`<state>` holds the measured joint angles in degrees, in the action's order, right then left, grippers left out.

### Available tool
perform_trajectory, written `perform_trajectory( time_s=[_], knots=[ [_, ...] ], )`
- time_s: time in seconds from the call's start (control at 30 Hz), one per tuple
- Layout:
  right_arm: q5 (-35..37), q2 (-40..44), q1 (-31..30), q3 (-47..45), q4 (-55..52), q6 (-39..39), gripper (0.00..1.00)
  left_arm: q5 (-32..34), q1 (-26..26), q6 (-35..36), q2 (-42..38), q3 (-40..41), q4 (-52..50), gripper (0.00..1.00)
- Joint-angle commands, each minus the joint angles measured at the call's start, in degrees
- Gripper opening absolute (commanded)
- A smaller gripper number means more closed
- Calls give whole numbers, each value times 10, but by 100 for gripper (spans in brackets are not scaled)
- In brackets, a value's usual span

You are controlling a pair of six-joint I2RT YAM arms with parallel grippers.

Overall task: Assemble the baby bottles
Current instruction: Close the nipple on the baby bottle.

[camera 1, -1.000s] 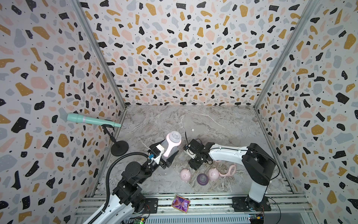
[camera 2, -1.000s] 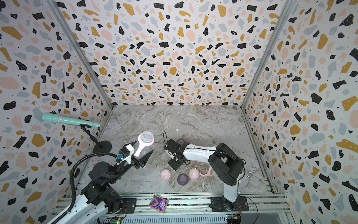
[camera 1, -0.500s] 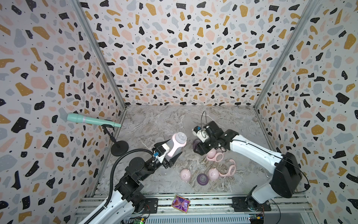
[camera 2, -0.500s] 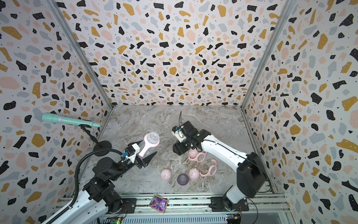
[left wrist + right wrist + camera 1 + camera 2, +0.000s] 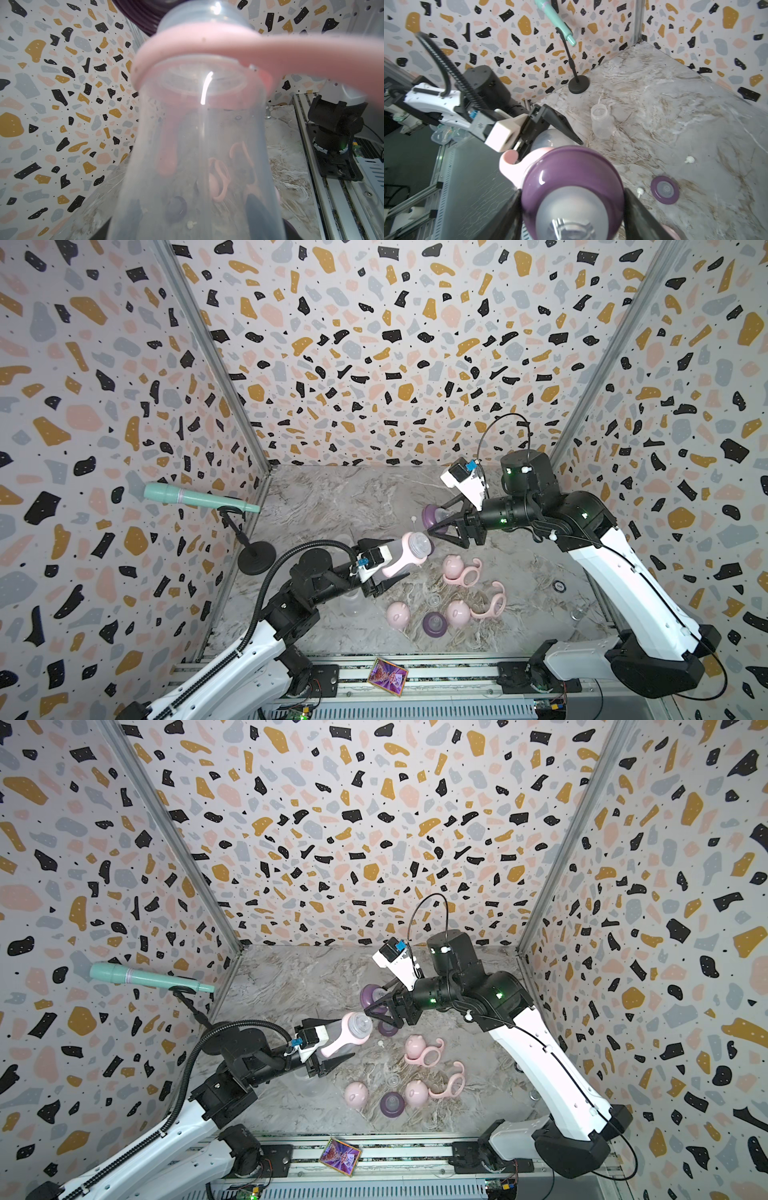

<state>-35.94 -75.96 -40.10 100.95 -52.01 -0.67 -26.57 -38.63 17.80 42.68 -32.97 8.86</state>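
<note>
My left gripper (image 5: 390, 563) is shut on a clear baby bottle (image 5: 409, 549) that wears a pink two-handled collar (image 5: 207, 54), held in the air with its open neck tilted toward the right arm. My right gripper (image 5: 436, 519) is shut on a purple teat ring (image 5: 432, 515), which hangs just past the bottle's mouth; whether they touch I cannot tell. The right wrist view shows the ring (image 5: 571, 187) between both black fingers (image 5: 637, 212), with the bottle (image 5: 546, 137) beyond it. In both top views loose pink caps (image 5: 398, 614), pink collars (image 5: 494, 601) and a purple ring (image 5: 391, 1103) lie below on the table.
A teal microphone (image 5: 199, 499) on a black stand (image 5: 256, 558) occupies the left side. A bare clear bottle (image 5: 600, 121) stands on the marble table (image 5: 332, 497), and another purple ring (image 5: 665, 190) lies flat there. A colourful card (image 5: 387, 676) rests on the front rail. Patterned walls close three sides.
The right arm has lifted the purple ring from table level and swung it up toward the back. The left arm has carried the bottle rightward to meet it.
</note>
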Motion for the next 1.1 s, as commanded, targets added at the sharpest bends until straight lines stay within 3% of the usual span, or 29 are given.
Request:
perform_trajectory(
  time_s=[0.0,0.27,0.63,0.9,1.07],
  knots=[
    [-36,2,-20,5,-39,13,0,-26,0,19,-2,-21,5,0],
    [-17,-2,-68,-35,-46,20,0,-22,0,25,-17,-22,-8,0],
    [8,2,-64,-61,-40,23,0,-45,0,21,-22,-20,2,0],
    [-2,12,-30,-77,-19,15,0,-56,0,21,-25,-18,2,0],
    [-67,8,-32,-98,-5,27,0,-67,0,23,-17,-26,6,0]
  ],
)
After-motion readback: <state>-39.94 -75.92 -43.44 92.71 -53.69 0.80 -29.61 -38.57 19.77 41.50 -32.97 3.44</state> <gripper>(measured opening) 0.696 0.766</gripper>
